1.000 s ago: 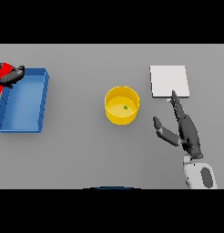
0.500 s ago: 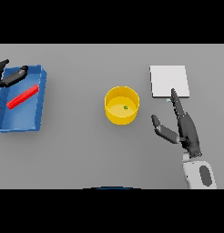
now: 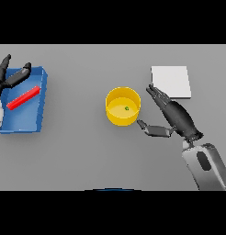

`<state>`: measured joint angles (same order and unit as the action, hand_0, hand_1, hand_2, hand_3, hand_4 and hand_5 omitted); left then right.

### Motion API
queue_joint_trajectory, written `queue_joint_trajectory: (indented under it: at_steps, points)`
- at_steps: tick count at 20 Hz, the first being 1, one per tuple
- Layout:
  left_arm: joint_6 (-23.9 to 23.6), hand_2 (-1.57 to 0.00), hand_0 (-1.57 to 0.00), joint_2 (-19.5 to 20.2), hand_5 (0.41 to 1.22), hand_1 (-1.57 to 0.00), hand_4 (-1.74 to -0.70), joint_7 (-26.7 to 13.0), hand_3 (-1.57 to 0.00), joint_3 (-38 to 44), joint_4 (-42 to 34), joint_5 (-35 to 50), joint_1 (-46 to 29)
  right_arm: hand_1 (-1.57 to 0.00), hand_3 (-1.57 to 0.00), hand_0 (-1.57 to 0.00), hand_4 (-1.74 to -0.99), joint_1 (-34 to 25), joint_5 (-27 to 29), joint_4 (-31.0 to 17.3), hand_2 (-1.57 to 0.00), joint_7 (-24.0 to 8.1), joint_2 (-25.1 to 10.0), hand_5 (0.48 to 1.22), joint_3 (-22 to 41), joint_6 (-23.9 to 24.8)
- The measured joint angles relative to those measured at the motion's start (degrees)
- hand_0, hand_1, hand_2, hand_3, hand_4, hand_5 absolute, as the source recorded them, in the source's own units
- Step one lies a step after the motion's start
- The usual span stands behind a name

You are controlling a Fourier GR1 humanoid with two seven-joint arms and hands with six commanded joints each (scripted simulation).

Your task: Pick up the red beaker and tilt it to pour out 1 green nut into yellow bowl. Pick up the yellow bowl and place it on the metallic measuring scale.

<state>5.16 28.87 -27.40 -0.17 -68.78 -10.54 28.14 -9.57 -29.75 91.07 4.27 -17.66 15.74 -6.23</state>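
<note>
Grey table: right robot hand [image 3: 173,117] has moved beside yellow bowl [image 3: 122,106].

Bright, even light; shadows faint, perhaps none

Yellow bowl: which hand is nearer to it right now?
Right. The right hand is open just beside the yellow bowl; the left hand is far off, above the blue tray.

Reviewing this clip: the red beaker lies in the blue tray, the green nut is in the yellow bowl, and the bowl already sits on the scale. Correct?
Not quite. In the head view the yellow bowl stands on the table, left of the scale, not on it. The red beaker does lie in the blue tray, and the green nut is in the bowl.
</note>
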Motion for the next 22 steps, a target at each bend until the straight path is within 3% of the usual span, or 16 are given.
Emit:
queue_joint_trajectory:
  at_steps: [4,8,14,17,22]
  points:
    - [0.34,0.0,0.0,-0.28,0.688,0.0,-0.81,-0.01,0.0,0.22,0.04,0.56,-0.21,0.0,0.0,0.0,-1.157,-7.85,-7.37,-2.33,0.0,2.21,-5.65,0.635,5.46,-5.27]
    - [0.73,0.0,0.0,0.02,0.691,0.0,-0.8,0.48,0.0,0.34,0.67,0.5,-0.47,0.0,0.0,0.0,-1.161,-14.54,-13.03,-8.23,0.0,5.44,-7.14,0.643,11.24,-8.58]
    - [1.31,0.0,0.0,0.47,0.695,0.0,-0.81,1.13,0.0,0.7,-0.04,1.05,-0.72,0.0,0.0,0.0,-1.155,-21.62,-16.57,-15.66,0.0,10.17,-6.35,0.646,16.73,-12.23]
    - [0.77,0.0,0.0,0.34,0.701,0.0,-0.81,0.14,0.0,0.62,0.62,0.42,0.03,0.0,0.0,0.0,-1.159,-25.3,-18.1,-19.66,0.0,9.87,-4.88,0.663,19.15,-14.44]
    - [1.62,0.0,0.0,1.0,0.706,0.0,-0.8,1.77,0.0,0.83,1.9,0.42,0.37,0.0,0.0,0.0,-1.177,-28.7,-20.35,-24.87,0.0,9.48,-3.27,0.673,22.4,-17.06]
